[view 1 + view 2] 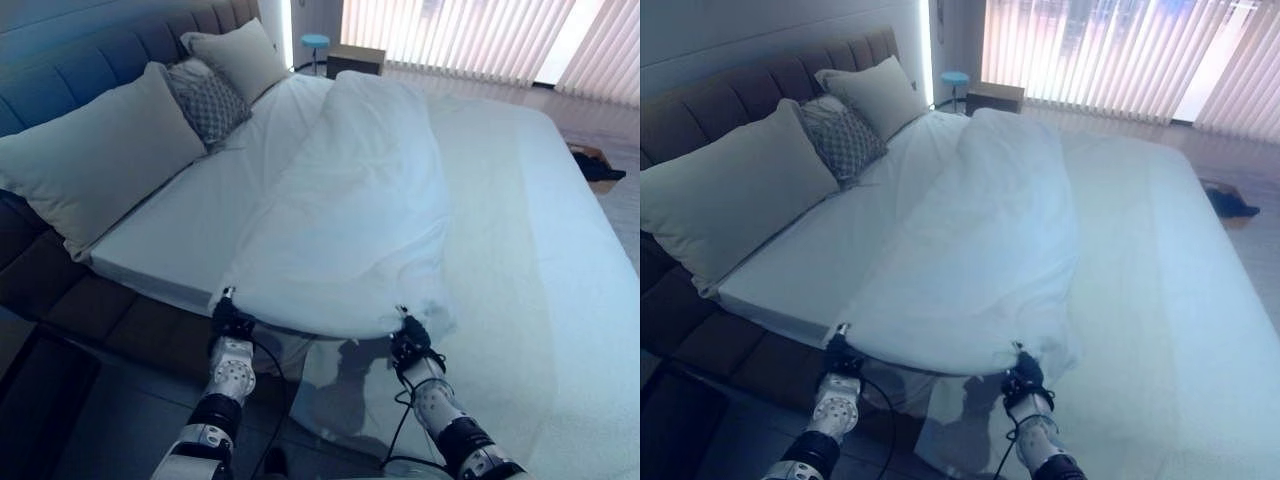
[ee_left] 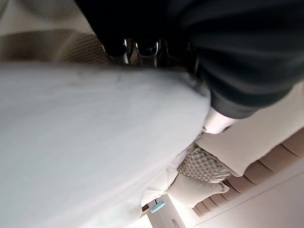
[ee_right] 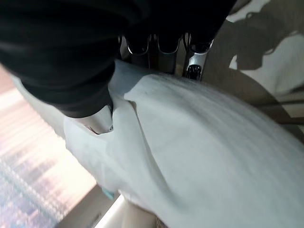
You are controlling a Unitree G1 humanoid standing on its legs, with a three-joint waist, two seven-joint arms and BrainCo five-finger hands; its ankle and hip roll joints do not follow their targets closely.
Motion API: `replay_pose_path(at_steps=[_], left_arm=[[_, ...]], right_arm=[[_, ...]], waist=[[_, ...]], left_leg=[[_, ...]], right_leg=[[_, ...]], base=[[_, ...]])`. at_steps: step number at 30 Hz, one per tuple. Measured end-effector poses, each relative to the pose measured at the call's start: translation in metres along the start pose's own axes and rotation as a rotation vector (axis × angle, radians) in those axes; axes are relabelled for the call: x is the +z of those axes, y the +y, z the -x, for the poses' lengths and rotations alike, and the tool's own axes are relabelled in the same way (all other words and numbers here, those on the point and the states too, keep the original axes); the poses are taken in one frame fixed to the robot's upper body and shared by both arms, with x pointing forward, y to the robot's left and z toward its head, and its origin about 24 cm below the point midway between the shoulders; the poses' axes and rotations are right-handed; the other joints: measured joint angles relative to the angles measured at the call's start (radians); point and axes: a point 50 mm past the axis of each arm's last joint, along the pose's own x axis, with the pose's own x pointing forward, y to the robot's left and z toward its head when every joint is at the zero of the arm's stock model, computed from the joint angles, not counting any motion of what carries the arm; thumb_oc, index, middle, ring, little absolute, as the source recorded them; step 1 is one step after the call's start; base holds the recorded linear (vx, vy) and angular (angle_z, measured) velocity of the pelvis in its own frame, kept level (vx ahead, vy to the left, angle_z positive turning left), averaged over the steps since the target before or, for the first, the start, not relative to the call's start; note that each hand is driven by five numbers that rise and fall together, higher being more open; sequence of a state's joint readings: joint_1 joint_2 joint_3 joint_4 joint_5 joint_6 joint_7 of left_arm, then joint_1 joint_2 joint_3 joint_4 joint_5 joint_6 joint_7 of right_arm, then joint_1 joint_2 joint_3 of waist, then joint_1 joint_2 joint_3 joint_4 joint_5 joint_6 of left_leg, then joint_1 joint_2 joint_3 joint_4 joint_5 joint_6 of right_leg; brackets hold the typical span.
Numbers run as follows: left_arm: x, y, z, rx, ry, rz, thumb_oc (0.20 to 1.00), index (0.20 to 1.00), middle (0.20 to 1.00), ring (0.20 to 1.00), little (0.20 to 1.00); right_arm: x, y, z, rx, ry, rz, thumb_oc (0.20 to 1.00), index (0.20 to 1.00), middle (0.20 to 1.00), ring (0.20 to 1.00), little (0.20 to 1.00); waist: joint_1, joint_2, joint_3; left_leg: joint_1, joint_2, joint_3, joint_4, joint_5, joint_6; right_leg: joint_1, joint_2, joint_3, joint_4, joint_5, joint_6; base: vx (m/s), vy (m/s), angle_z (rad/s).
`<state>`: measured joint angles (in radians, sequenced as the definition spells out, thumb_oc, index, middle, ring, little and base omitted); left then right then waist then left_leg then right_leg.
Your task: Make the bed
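Nearest the camera, my left hand (image 1: pixel 231 322) and my right hand (image 1: pixel 409 338) each clamp the near edge of the duvet (image 1: pixel 350 210), fingers curled under the cloth and thumb over it, as both wrist views confirm. The duvet lies folded in a long heap down the middle of the bed (image 1: pixel 560 300), running from my hands toward the far side; the edge between my hands hangs lifted, just off the mattress side. The mattress strip beside the pillows (image 1: pixel 95 160) lies bare, and so does the wide stretch to my right. Judgement: the step in hand is spreading the duvet, and the task is at an early stage. To do it well I should hold both corners level, keep the edge between them taut, and draw it evenly so the fold opens without twisting; a weak grip on either side would let a corner slip. Edges: the near mattress edge sits just beyond my wrists, and the headboard (image 1: pixel 90 60) bounds the left. Open room: floor lies below my arms, and the far floor by the blinds (image 1: pixel 450 35) holds a stool (image 1: pixel 315 42) and a dark item (image 1: pixel 598 165), well apart from my hands.
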<state>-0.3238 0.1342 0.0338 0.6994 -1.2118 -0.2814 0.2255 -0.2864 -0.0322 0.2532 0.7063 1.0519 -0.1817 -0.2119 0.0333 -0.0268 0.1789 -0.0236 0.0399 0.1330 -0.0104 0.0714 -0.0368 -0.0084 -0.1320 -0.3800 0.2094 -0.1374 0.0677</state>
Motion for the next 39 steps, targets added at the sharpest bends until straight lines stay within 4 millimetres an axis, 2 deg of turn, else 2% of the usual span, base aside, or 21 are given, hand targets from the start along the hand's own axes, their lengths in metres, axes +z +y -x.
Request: replay_pose_path(at_steps=[3, 6, 9, 10, 11, 12, 15, 18, 20, 21, 23, 24, 25, 26, 28, 29, 31, 32, 34, 36, 39], left_arm=[[-0.014, 0.001, 0.005, 0.01, 0.033, 0.028, 0.2, 0.2, 0.2, 0.2, 0.2], [-0.027, 0.002, 0.01, 0.02, 0.069, 0.046, 0.2, 0.2, 0.2, 0.2, 0.2], [-0.03, 0.006, 0.012, 0.03, 0.076, 0.046, 0.2, 0.2, 0.2, 0.2, 0.2], [-0.032, 0.007, 0.014, 0.037, 0.085, 0.06, 0.2, 0.2, 0.2, 0.2, 0.2], [-0.034, 0.006, 0.014, 0.041, 0.092, 0.082, 0.2, 0.2, 0.2, 0.2, 0.2], [-0.034, 0.007, 0.014, 0.047, 0.094, 0.094, 0.2, 0.2, 0.2, 0.2, 0.2], [-0.035, 0.009, 0.014, 0.064, 0.099, 0.116, 0.2, 0.2, 0.2, 0.2, 0.2], [-0.038, 0.006, 0.015, 0.065, 0.11, 0.118, 0.2, 0.2, 0.2, 0.2, 0.2], [-0.039, -0.002, 0.014, 0.046, 0.113, 0.109, 0.2, 0.2, 0.2, 0.2, 0.2], [-0.036, -0.007, 0.012, 0.023, 0.11, 0.079, 0.2, 0.2, 0.2, 0.2, 0.2], [-0.034, -0.011, 0.011, -0.003, 0.11, 0.042, 0.2, 0.2, 0.2, 0.2, 0.2], [-0.031, -0.016, 0.009, -0.021, 0.099, 0.03, 0.2, 0.2, 0.2, 0.2, 0.2], [-0.025, -0.019, 0.008, -0.038, 0.08, 0.008, 0.2, 0.2, 0.2, 0.2, 0.2], [-0.014, -0.028, 0.004, -0.076, 0.047, -0.012, 0.2, 0.2, 0.2, 0.2, 0.2], [-0.002, -0.041, 0.003, -0.125, 0.013, 0.008, 0.2, 0.2, 0.2, 0.2, 0.2], [0.001, -0.044, 0.004, -0.143, 0.002, 0.021, 0.2, 0.2, 0.2, 0.2, 0.2], [0.013, -0.045, 0.007, -0.175, -0.041, 0.06, 0.2, 0.2, 0.2, 0.2, 0.2], [0.018, -0.041, 0.01, -0.179, -0.06, 0.09, 0.2, 0.2, 0.2, 0.2, 0.2], [0.021, -0.034, 0.013, -0.174, -0.072, 0.105, 0.2, 0.2, 0.2, 0.2, 0.2], [0.022, -0.025, 0.014, -0.15, -0.076, 0.107, 0.2, 0.2, 0.2, 0.2, 0.2], [0.016, -0.015, 0.016, -0.117, -0.064, 0.113, 0.2, 0.2, 0.2, 0.2, 0.2]], right_arm=[[-0.003, -0.013, 0.0, -0.046, 0.015, 0.011, 0.2, 0.2, 0.2, 0.2, 0.2], [-0.004, -0.025, 0.003, -0.086, 0.015, 0.007, 0.2, 0.2, 0.2, 0.2, 0.2], [-0.006, -0.029, 0.004, -0.097, 0.026, 0.029, 0.2, 0.2, 0.2, 0.2, 0.2], [-0.005, -0.032, 0.004, -0.105, 0.026, 0.034, 0.2, 0.2, 0.2, 0.2, 0.2], [-0.005, -0.033, 0.004, -0.105, 0.027, 0.036, 0.2, 0.2, 0.2, 0.2, 0.2], [-0.005, -0.033, 0.004, -0.108, 0.029, 0.039, 0.2, 0.2, 0.2, 0.2, 0.2], [-0.005, -0.032, 0.004, -0.109, 0.033, 0.046, 0.2, 0.2, 0.2, 0.2, 0.2], [0.0, -0.033, 0.003, -0.121, 0.028, 0.056, 0.2, 0.2, 0.2, 0.2, 0.2], [0.007, -0.028, 0.002, -0.105, 0.007, 0.057, 0.2, 0.2, 0.2, 0.2, 0.2], [0.014, -0.023, 0.002, -0.083, -0.017, 0.05, 0.2, 0.2, 0.2, 0.2, 0.2], [0.018, -0.018, 0.002, -0.062, -0.034, 0.049, 0.2, 0.2, 0.2, 0.2, 0.2], [0.021, -0.009, 0.0, -0.035, -0.042, 0.048, 0.2, 0.2, 0.2, 0.2, 0.2], [0.02, 0.0, -0.001, -0.009, -0.044, 0.045, 0.2, 0.2, 0.2, 0.2, 0.2], [0.025, 0.017, -0.003, 0.042, -0.061, 0.051, 0.2, 0.2, 0.2, 0.2, 0.2], [0.028, 0.031, -0.001, 0.099, -0.079, 0.056, 0.2, 0.2, 0.2, 0.2, 0.2], [0.032, 0.035, 0.0, 0.123, -0.096, 0.057, 0.2, 0.2, 0.2, 0.2, 0.2], [0.041, 0.052, 0.005, 0.224, -0.145, 0.06, 0.2, 0.2, 0.2, 0.2, 0.2], [0.044, 0.056, 0.011, 0.274, -0.163, 0.047, 0.2, 0.2, 0.2, 0.2, 0.2], [0.043, 0.053, 0.02, 0.323, -0.18, 0.039, 0.2, 0.2, 0.2, 0.2, 0.2], [0.039, 0.047, 0.021, 0.333, -0.174, 0.052, 0.2, 0.2, 0.2, 0.2, 0.2], [0.029, 0.028, 0.025, 0.289, -0.142, 0.058, 0.2, 0.2, 0.2, 0.2, 0.2]], waist=[[0.008, 0.004, 0.003], [0.004, 0.011, 0.008], [0.011, 0.011, 0.023], [0.007, 0.014, 0.024], [0.004, 0.021, 0.028], [0.008, 0.011, 0.034], [0.003, 0.009, 0.035], [0.002, 0.011, 0.033], [-0.003, 0.018, 0.03], [-0.02, 0.008, 0.029], [-0.033, -0.011, 0.016], [-0.034, -0.014, 0.016], [-0.032, -0.016, 0.015], [-0.02, -0.014, 0.018], [-0.017, -0.009, 0.022], [-0.016, -0.009, 0.022], [-0.013, -0.011, 0.021], [-0.004, -0.012, 0.021], [0.01, -0.016, 0.019], [0.01, -0.019, 0.017], [0.012, -0.017, 0.018]], left_leg=[[0.015, -0.012, -0.001, 0.002, 0.001, 0.001], [0.012, -0.011, -0.013, 0.042, 0.0, -0.003], [-0.035, -0.007, -0.061, 0.161, 0.001, -0.044], [-0.039, -0.004, -0.088, 0.16, 0.025, -0.081], [-0.041, 0.008, -0.094, 0.164, 0.025, -0.087], [-0.039, 0.014, -0.1, 0.172, 0.002, -0.075], [-0.041, 0.044, -0.181, 0.27, -0.067, -0.105], [-0.006, 0.067, -0.234, 0.226, -0.102, -0.129], [0.013, 0.065, -0.234, 0.18, -0.142, -0.104], [0.013, 0.046, -0.216, 0.144, -0.134, -0.064], [0.015, -0.007, -0.214, 0.132, -0.112, -0.036], [0.014, -0.027, -0.187, 0.121, -0.102, -0.012], [0.003, -0.038, -0.172, 0.128, -0.102, -0.007], [-0.021, -0.036, -0.132, 0.14, -0.103, 0.01], [-0.032, -0.037, -0.119, 0.137, -0.096, 0.026], [-0.029, -0.043, -0.115, 0.128, -0.093, 0.031], [0.001, -0.041, -0.108, 0.091, -0.084, 0.039], [0.006, -0.042, -0.105, 0.072, -0.079, 0.043], [0.02, -0.033, -0.108, 0.049, -0.066, 0.034], [0.021, -0.038, -0.11, 0.033, -0.048, 0.03], [0.031, -0.034, -0.119, 0.012, -0.038, 0.011]], right_leg=[[0.048, 0.023, 0.091, -0.052, 0.001, -0.009], [0.091, 0.042, 0.127, -0.078, -0.006, -0.02], [0.095, 0.031, 0.144, -0.061, -0.013, -0.04], [0.087, 0.024, 0.145, -0.053, -0.011, -0.048], [0.085, 0.022, 0.145, -0.053, -0.002, -0.056], [0.08, 0.02, 0.145, -0.054, 0.004, -0.059], [0.074, 0.009, 0.119, -0.056, 0.024, -0.056], [0.072, 0.006, 0.127, -0.039, 0.026, -0.036], [0.058, -0.002, 0.128, -0.018, 0.023, -0.014], [0.053, -0.021, 0.129, -0.016, 0.028, 0.003], [0.034, -0.07, 0.159, -0.012, 0.041, 0.011], [0.017, -0.094, 0.173, -0.002, 0.06, 0.026], [0.002, -0.103, 0.18, 0.003, 0.073, 0.029], [-0.036, -0.118, 0.162, 0.013, 0.1, 0.044], [-0.031, -0.116, 0.098, -0.003, 0.148, 0.031], [-0.029, -0.115, 0.087, -0.003, 0.161, 0.022], [-0.03, -0.112, 0.089, -0.008, 0.194, 0.028], [-0.027, -0.103, 0.083, -0.007, 0.188, 0.034], [-0.01, -0.067, 0.067, -0.026, 0.152, 0.047], [0.013, -0.054, 0.05, -0.077, 0.145, 0.051], [0.062, -0.031, 0.04, -0.151, 0.131, 0.045]], base=[[0.03, 0.107, 0.16], [0.01, 0.056, 0.39], [-0.04, 0.132, -0.01], [0.03, 0.242, -0.15], [0.03, 0.197, -0.26], [0.02, 0.209, -0.42], [0.01, 0.321, -0.37], [-0.07, 0.477, 0.05], [-0.12, 0.499, 0.16], [-0.19, 0.503, 0.2], [-0.27, 0.53, 0.16], [-0.22, 0.232, -0.11], [-0.36, 0.499, -0.44], [-0.15, 0.272, -0.43], [-0.17, 0.321, -0.1], [-0.11, 0.249, 0.03], [-0.06, 0.186, -0.15], [-0.05, 0.136, -0.17], [-0.02, 0.074, -0.05], [-0.03, 0.071, 0.07], [-0.05, 0.04, 0.2]])
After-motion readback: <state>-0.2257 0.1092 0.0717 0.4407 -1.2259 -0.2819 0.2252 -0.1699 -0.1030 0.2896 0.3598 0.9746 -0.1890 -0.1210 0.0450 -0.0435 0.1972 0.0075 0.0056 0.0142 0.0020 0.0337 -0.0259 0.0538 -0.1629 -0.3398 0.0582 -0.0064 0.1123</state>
